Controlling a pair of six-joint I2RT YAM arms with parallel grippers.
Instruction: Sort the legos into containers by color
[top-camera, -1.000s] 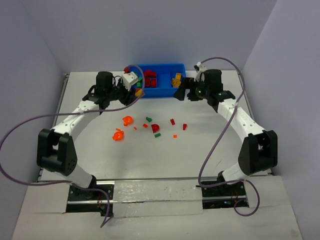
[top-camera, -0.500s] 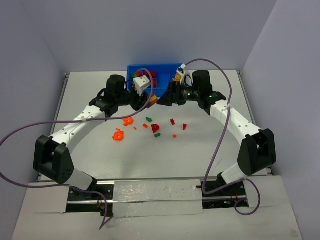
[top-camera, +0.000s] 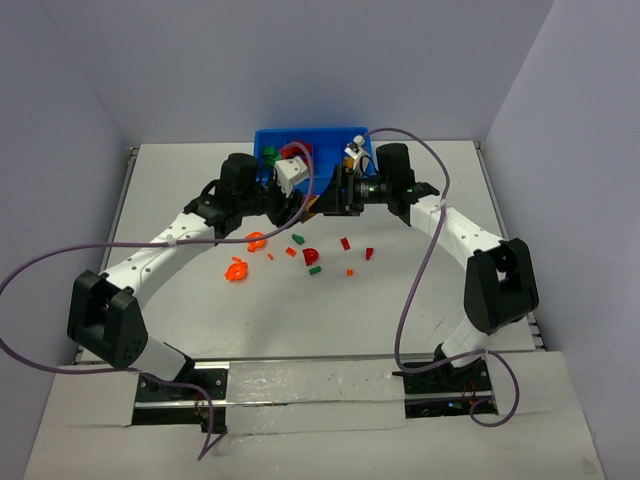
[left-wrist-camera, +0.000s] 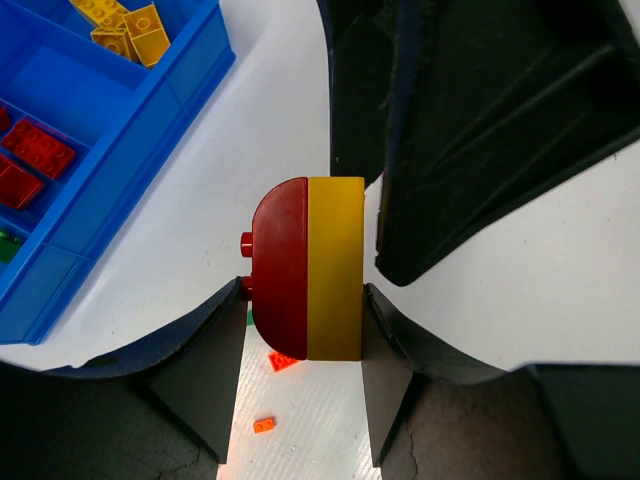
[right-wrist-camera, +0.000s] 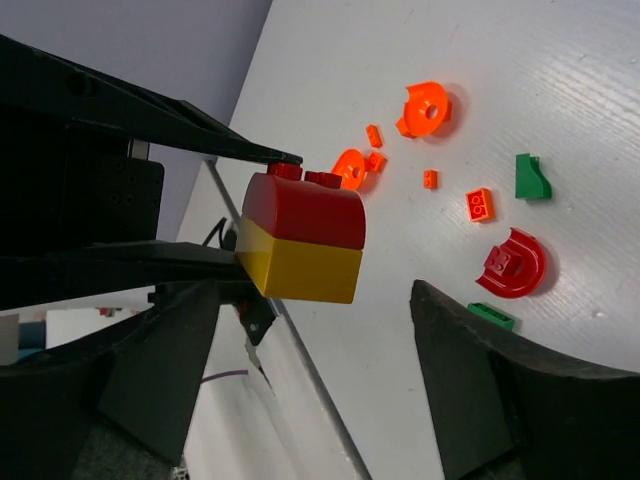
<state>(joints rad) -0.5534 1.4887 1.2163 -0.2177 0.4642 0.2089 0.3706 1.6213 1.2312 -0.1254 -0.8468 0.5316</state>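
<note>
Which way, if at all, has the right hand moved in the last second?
Yes: the right hand moved leftward, from the tray's right end to in front of its middle.

A white table lies beneath the left gripper and right gripper. Beyond them rises a plain lavender-grey back wall, with matching side walls flanking them. On the near side, a glossy pale strip runs along the table's edge. The light is soft and even.

Left gripper and right gripper converged at the red-yellow lego.
</note>
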